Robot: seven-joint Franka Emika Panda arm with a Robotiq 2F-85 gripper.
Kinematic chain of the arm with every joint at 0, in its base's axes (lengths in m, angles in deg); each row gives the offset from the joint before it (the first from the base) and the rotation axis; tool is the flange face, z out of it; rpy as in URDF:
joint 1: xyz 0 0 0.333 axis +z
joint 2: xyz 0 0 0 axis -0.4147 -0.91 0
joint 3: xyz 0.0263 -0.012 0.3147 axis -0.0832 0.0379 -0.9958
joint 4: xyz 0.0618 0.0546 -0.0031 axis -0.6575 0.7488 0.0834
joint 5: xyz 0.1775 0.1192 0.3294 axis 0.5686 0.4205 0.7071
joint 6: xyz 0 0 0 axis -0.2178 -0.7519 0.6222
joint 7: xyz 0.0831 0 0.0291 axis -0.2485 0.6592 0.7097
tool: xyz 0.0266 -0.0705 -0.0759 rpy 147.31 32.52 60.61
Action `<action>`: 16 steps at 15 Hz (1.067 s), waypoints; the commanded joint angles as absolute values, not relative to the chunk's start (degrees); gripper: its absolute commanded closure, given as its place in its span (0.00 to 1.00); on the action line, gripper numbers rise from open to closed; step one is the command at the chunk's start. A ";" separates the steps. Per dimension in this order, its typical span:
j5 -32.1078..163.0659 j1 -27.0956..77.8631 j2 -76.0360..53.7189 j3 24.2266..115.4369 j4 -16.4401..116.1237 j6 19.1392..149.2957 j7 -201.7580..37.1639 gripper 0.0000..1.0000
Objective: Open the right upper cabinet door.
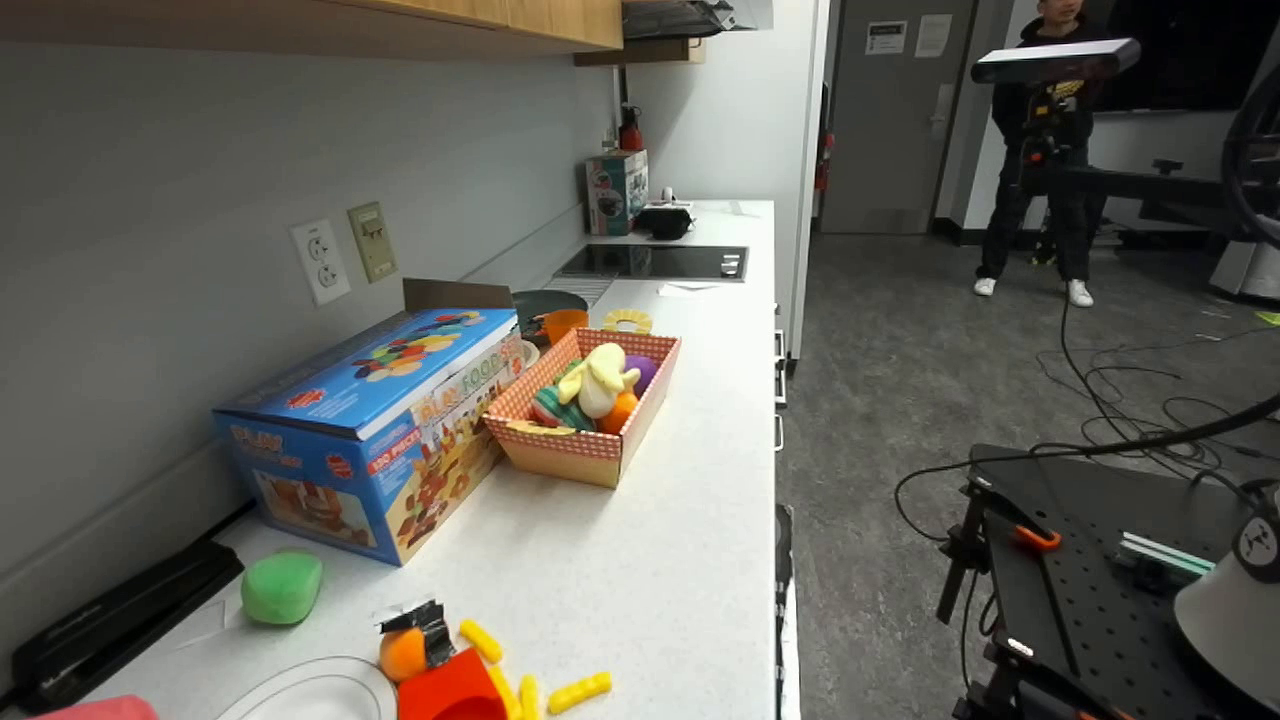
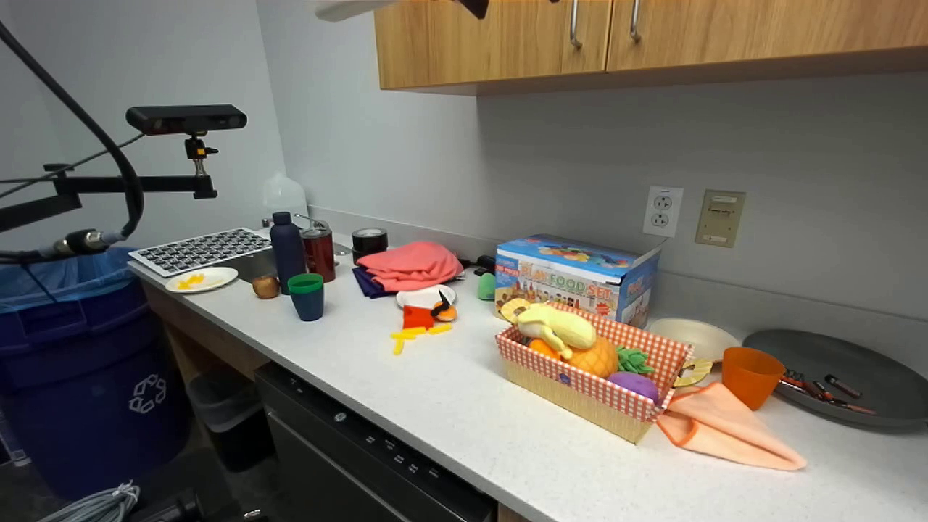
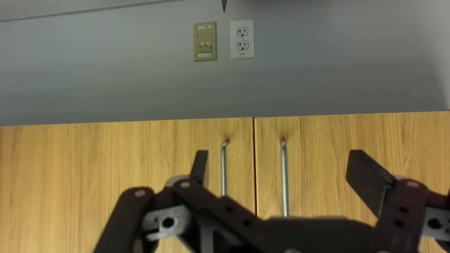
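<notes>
End effector (image 3: 279,163): released, its two fingers (image 3: 367,179) spread wide in the lower half of the wrist view.
Right upper cabinet door (image 2: 768,29): closed, flush with the neighbouring door (image 2: 493,43), at the upper right in an exterior view and the lower left in the wrist view.
Door handle (image 3: 224,168): upright metal bar seen between the fingers in the wrist view, its lower part hidden.
Wall outlet (image 3: 242,38): upper middle of the wrist view, beside a beige plate (image 3: 205,41).
Surface (image 2: 435,391): across the lower half in an exterior view, bearing a blue box (image 2: 576,279) and a checked basket (image 2: 565,395).
</notes>
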State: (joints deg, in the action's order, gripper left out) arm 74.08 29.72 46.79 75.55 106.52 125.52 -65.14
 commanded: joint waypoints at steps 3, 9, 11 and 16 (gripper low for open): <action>70.60 29.14 45.81 75.80 106.63 129.11 -66.02 0.00; 69.78 29.27 46.28 75.92 106.51 126.81 -66.49 0.00; 69.73 28.93 46.23 75.85 106.51 126.76 -66.53 0.00; 69.73 28.88 46.19 75.83 106.51 126.75 -66.54 0.00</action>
